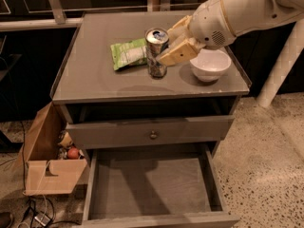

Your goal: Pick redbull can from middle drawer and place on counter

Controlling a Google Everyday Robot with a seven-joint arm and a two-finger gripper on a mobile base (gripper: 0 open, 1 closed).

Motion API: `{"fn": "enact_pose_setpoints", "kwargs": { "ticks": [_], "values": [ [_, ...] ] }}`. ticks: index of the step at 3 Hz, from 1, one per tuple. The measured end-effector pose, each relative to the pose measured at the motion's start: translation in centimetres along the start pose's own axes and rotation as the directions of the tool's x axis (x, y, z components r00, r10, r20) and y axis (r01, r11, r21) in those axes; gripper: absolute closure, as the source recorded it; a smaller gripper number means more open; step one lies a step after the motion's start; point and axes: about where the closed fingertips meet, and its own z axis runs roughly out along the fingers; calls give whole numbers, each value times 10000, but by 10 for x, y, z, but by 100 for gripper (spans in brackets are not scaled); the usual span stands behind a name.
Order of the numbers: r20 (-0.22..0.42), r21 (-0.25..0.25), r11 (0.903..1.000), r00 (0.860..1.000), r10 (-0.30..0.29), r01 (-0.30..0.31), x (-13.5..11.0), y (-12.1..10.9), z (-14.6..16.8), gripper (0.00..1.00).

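Note:
The redbull can (156, 52) is a slim silver can with a shiny pull-tab top. It stands upright over the counter (95, 77), just right of centre, with its base well above the surface. My gripper (166, 44) reaches in from the right and is shut on the can's upper part, with one beige finger (178, 55) along its right side. The middle drawer (149, 186) is pulled open below, and its grey floor is bare.
A green snack bag (128, 54) lies on the counter just left of the can. A white bowl (210, 64) sits just right of it under my arm. A shut drawer front with a round knob (153, 135) is above the open drawer. A cardboard box (47, 167) stands on the floor at left.

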Motion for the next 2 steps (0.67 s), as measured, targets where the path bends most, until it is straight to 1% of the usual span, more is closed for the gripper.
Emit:
{"fn": "enact_pose_setpoints", "kwargs": {
  "ticks": [1, 2],
  "values": [
    [232, -437, 9989, 9996, 151, -140, -5, -11, 11, 100],
    [179, -1117, 9936, 9996, 208, -187, -14, -27, 32, 100]
  ]
}}
